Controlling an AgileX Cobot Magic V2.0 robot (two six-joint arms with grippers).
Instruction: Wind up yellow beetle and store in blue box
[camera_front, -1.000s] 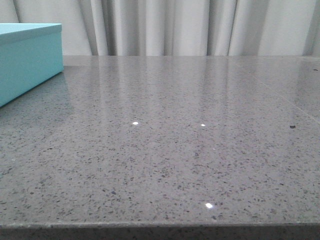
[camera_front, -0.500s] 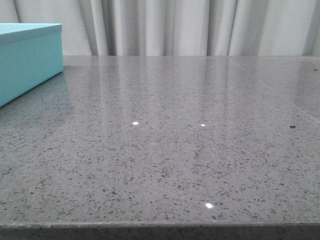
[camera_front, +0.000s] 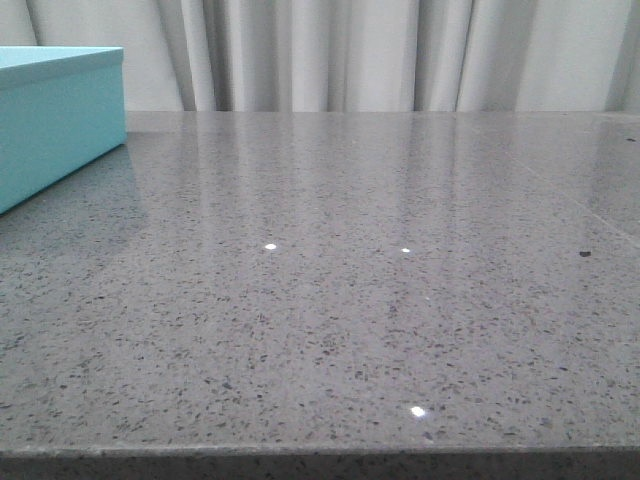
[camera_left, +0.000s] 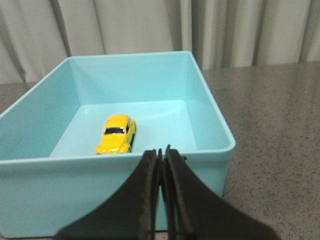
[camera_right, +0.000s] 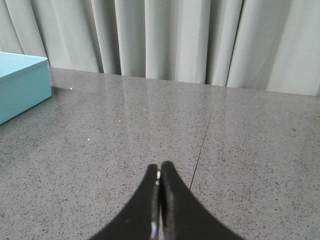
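Well, from where I sit the job looks close to finished: the yellow beetle (camera_left: 116, 134) is resting on the floor of the blue box (camera_left: 210, 165), sitting on its wheels, about midway between the side walls and clear of them. I judge the storing step as done; whether the spring was wound I cannot tell from these views.

My left hand (camera_left: 161, 159) is clenched with nothing in it, its two dark fingers pressed together, hovering just outside the near wall of the box. The car lies beyond that wall and a little to one side of the line the fingers point along, its long axis running roughly away from the hand, the end with the dark window facing the hand. So if anything more has to be done to the car, the left arm is plainly the nearer one, and it would have to rise over the rim before reaching down.

My right hand (camera_right: 159, 185) is also clenched and empty, well above the bare grey table (camera_right: 240, 150), with the box well off to its side at the edge of its view. In the front view I see only a corner of the box on the table, with neither arm in sight.
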